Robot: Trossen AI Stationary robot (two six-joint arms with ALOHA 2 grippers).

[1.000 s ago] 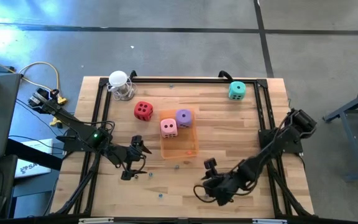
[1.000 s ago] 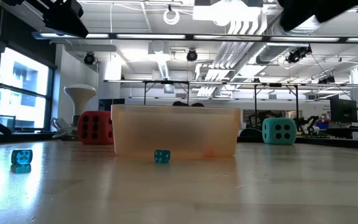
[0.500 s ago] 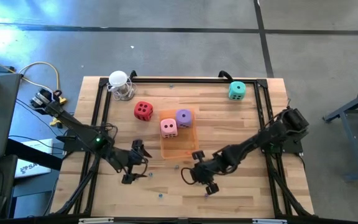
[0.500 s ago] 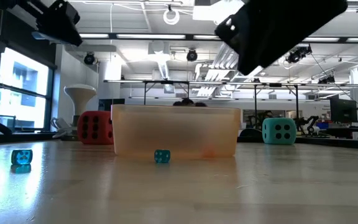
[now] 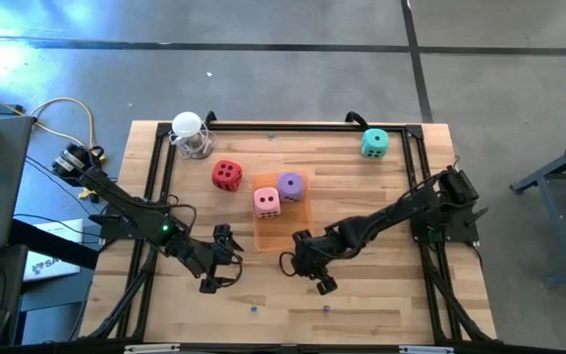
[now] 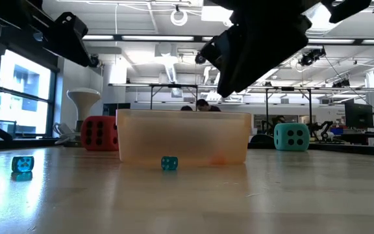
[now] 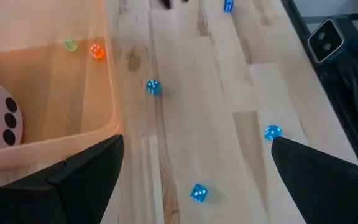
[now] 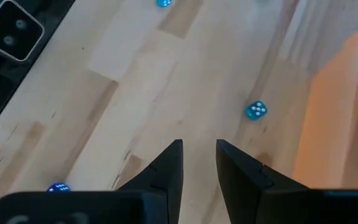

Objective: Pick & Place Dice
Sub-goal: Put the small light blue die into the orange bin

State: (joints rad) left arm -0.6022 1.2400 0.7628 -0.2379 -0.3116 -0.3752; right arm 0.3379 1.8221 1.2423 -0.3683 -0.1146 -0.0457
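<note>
Four big dice – red [image 5: 227,175], pink [image 5: 267,202], purple [image 5: 290,185], teal [image 5: 374,144]. Right claw [image 5: 303,274] nearly together, empty; left claw [image 5: 226,259] apart. Tiny blue dice, perhaps four, beyond it.

Tray [image 5: 283,228] sits mid-bench [image 5: 362,197]. Two dice inside it at the far end: one [image 5: 267,202] left, one [image 5: 290,185] right and slightly farther back, touching or nearly so. Third die [image 5: 227,175] on the bench just left of the tray's far corner. Fourth die [image 5: 374,144] well apart, at the far right corner. Small dice scattered on the bench near the tray's front edge, one [image 6: 169,163] just before it. Left hand [image 5: 226,261] front-left of the tray; right hand [image 5: 301,273] just front-right of it.
</note>
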